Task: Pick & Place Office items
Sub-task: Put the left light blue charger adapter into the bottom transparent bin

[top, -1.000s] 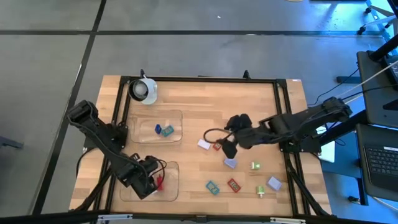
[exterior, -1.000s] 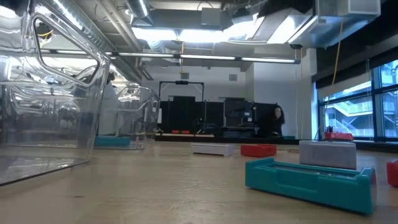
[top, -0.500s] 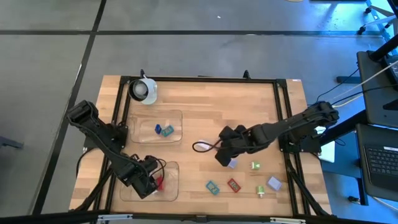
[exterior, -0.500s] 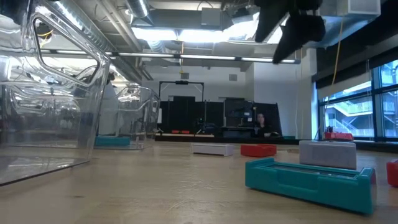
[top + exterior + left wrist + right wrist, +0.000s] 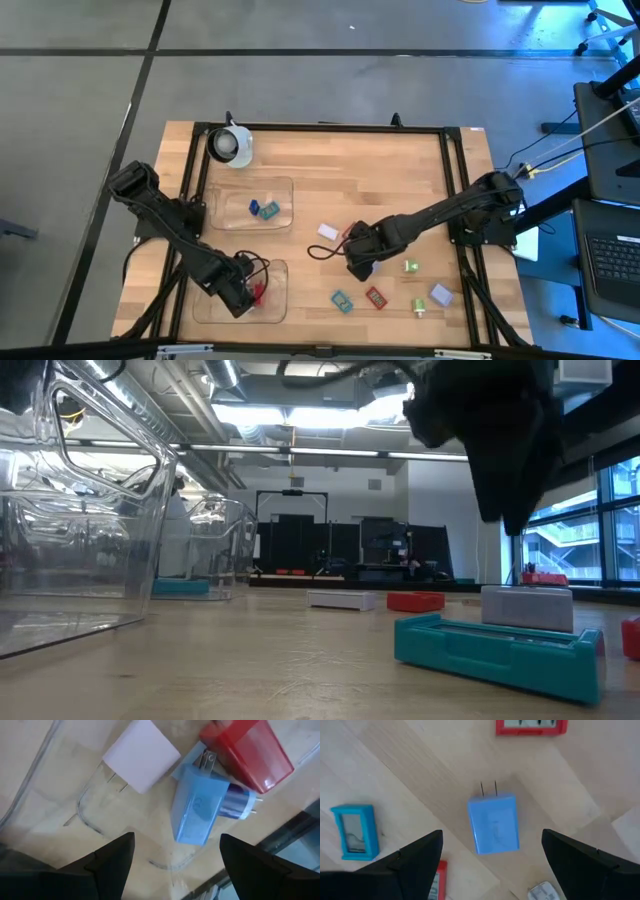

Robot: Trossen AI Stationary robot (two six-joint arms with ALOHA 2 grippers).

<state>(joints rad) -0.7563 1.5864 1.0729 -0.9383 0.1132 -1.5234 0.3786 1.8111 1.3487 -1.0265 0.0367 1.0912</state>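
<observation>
My right gripper [image 5: 358, 262] is open and hovers over the middle of the table. Its fingers [image 5: 415, 855] stand on either side of a lavender-blue plug adapter [image 5: 493, 824] that lies flat on the wood, without touching it. A teal piece [image 5: 354, 837] and a red piece [image 5: 531, 726] lie close by. My left gripper [image 5: 243, 291] is open above the near clear tray [image 5: 275, 268]. That tray holds a white adapter [image 5: 141, 755], a blue adapter [image 5: 195, 810] and a red piece [image 5: 247, 750]. In the low view the right gripper [image 5: 500, 450] hangs above a teal piece [image 5: 495, 650].
A far clear tray [image 5: 285, 185] holds blue and teal pieces [image 5: 263, 208]. A white round cup [image 5: 230, 145] stands at the far left corner. More pieces lie loose near the right gripper: white [image 5: 328, 232], green [image 5: 411, 266], teal [image 5: 342, 300], red [image 5: 376, 297], lavender [image 5: 441, 294].
My right gripper has moved toward the table's left and near edges and come down. It now stands low over the lavender-blue adapter, and in the low view it has dropped into the picture. The left arm has moved a little and turned, and its gripper has opened wider.
</observation>
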